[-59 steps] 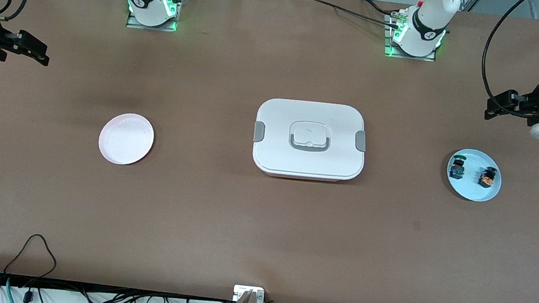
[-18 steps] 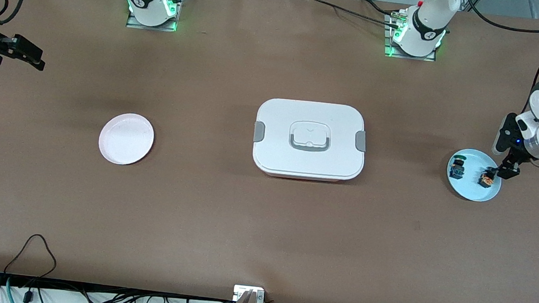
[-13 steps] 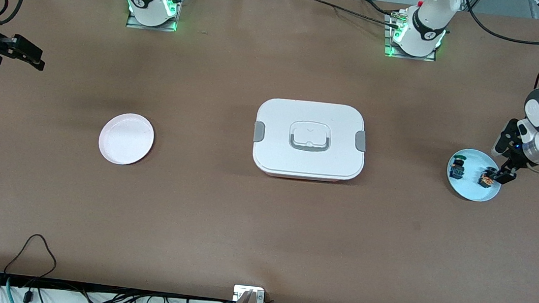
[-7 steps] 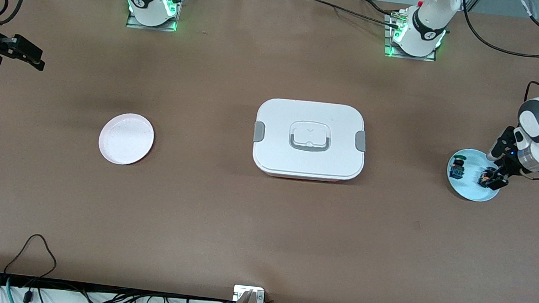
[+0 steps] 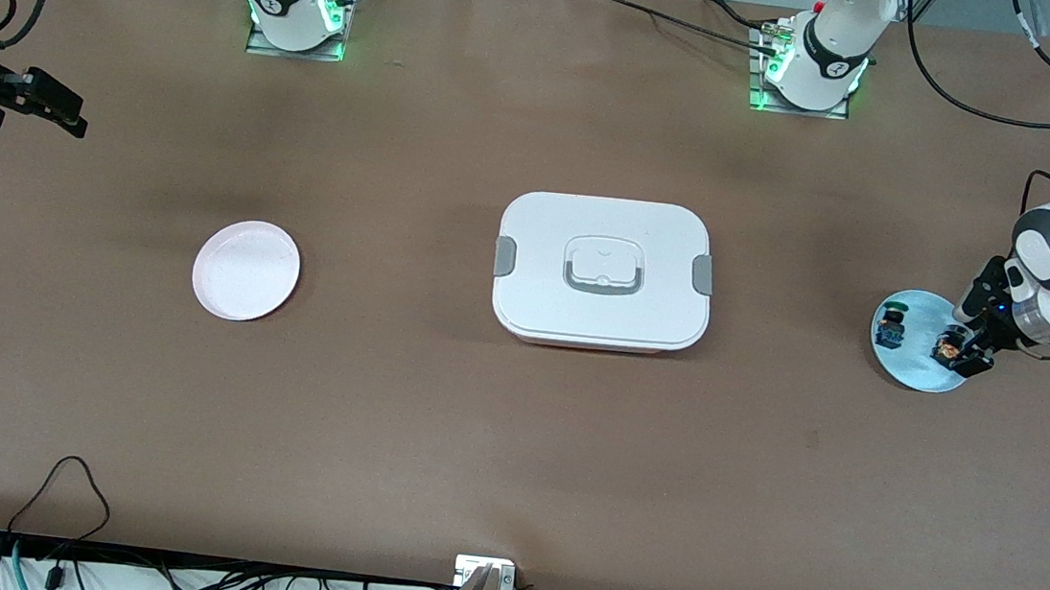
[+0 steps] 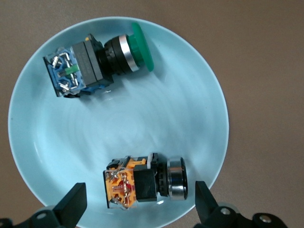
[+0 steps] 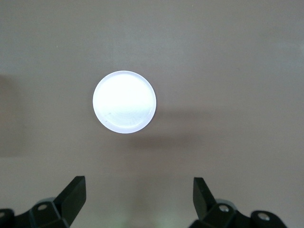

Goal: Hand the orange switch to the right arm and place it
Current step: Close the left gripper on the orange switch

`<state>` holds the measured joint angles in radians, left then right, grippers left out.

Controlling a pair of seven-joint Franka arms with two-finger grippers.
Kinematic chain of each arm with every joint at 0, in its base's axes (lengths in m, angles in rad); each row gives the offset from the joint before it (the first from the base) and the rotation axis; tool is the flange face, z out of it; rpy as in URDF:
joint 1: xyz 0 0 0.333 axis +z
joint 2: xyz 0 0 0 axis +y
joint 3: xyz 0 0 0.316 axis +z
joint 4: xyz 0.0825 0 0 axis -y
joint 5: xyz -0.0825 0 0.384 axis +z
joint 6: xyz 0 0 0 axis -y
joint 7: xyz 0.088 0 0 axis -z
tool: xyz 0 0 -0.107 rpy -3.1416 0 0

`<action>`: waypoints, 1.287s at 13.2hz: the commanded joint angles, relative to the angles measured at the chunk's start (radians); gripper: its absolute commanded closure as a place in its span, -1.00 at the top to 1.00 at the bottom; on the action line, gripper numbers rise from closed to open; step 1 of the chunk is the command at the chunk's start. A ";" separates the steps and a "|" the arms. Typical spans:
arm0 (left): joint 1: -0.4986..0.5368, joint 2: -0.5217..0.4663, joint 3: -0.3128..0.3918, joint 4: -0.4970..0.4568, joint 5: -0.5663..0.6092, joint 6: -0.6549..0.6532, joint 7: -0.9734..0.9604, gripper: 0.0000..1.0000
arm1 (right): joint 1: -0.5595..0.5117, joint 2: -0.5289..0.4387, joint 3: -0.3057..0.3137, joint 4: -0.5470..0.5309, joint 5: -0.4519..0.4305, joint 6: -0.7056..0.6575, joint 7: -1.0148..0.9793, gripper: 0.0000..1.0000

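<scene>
The orange switch (image 5: 944, 349) lies on its side on the pale blue plate (image 5: 912, 373) at the left arm's end of the table. In the left wrist view its orange body (image 6: 124, 185) and black and silver button end show clearly on the plate (image 6: 156, 118). My left gripper (image 5: 961, 350) is open and low over the plate, with one finger on each side of the switch (image 6: 140, 205), not touching it. My right gripper (image 5: 72, 112) waits open and empty in the air at the right arm's end (image 7: 137, 194).
A second switch with a green cap and blue body (image 5: 890, 327) lies on the same plate (image 6: 90, 64). A white plate (image 5: 246, 270) sits toward the right arm's end (image 7: 124, 102). A closed white lunch box (image 5: 603, 269) stands mid-table.
My left gripper has come down and shifted over the blue plate until its open fingers straddle the orange switch. The right arm has not moved.
</scene>
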<state>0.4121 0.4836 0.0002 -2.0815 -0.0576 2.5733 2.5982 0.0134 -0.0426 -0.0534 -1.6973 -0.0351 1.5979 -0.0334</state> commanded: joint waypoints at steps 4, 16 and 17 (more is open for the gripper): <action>0.031 0.043 -0.022 0.032 -0.050 -0.012 0.042 1.00 | -0.010 0.015 0.003 0.018 -0.005 -0.009 0.013 1.00; 0.028 0.046 -0.023 0.047 -0.051 -0.045 0.039 -0.18 | -0.010 0.015 0.003 0.018 -0.003 -0.009 0.013 1.00; 0.027 0.046 -0.023 0.060 -0.050 -0.062 0.040 -0.53 | -0.010 0.015 0.003 0.016 -0.005 -0.009 0.013 1.00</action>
<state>0.4279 0.5210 -0.0115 -2.0638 -0.0738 2.5580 2.5993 0.0117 -0.0335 -0.0565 -1.6973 -0.0351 1.5979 -0.0326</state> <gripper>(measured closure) 0.278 0.000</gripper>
